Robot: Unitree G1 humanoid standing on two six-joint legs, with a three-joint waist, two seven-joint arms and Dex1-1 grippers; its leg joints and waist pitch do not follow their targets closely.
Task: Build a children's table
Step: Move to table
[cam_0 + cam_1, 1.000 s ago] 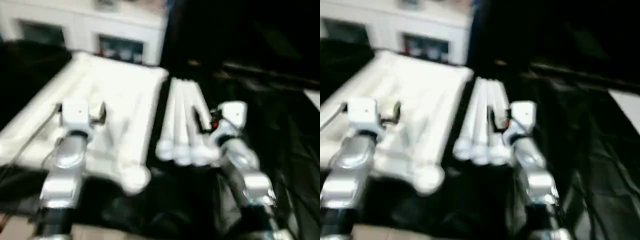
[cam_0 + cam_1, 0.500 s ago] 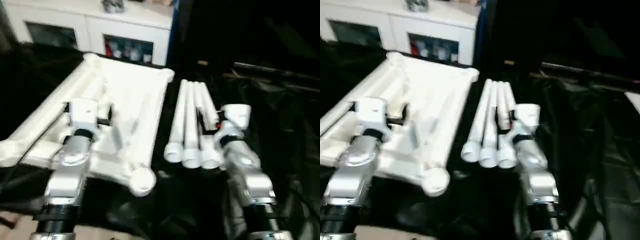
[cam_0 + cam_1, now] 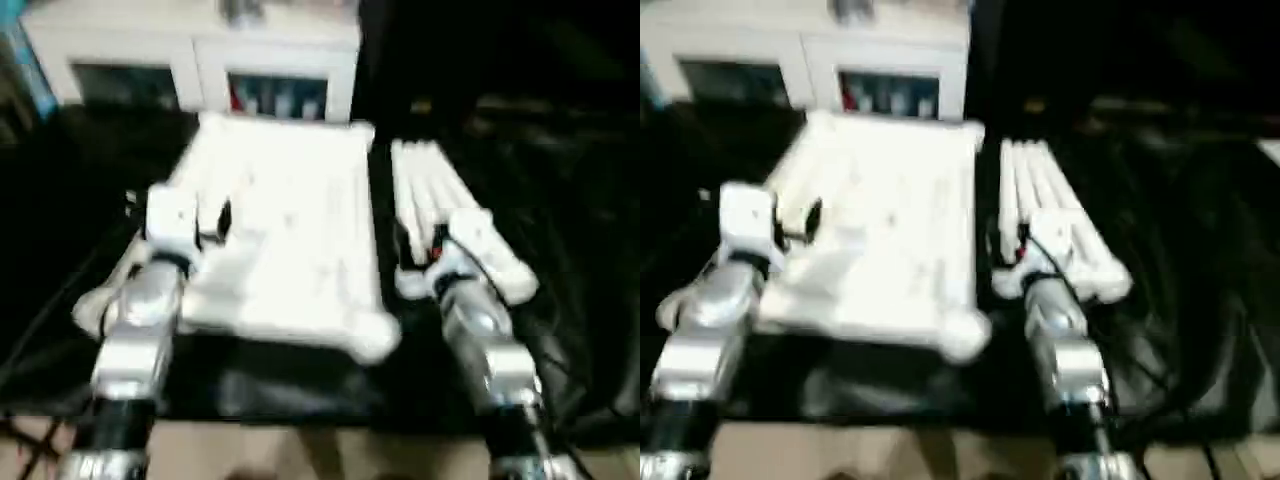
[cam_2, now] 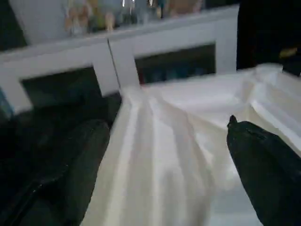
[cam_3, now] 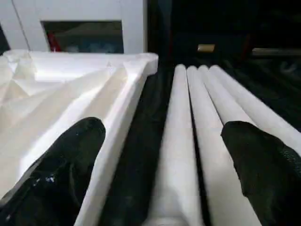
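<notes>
Black gap (image 5: 141,155) between tabletop (image 3: 290,230) edge and legs (image 5: 207,117).

Both head views are blurred, so the ribs on the underside of the table top (image 3: 280,230) cannot be made out, and the four legs (image 3: 440,210) melt into one pale bundle whose near ends are covered by the right forearm (image 3: 480,340). The things behind the glass of the white cabinet (image 3: 270,95) are only coloured spots. In the wrist views the fingers (image 5: 61,174) of each claw are cut off by the picture's edge, and the table top runs past the edge too.
</notes>
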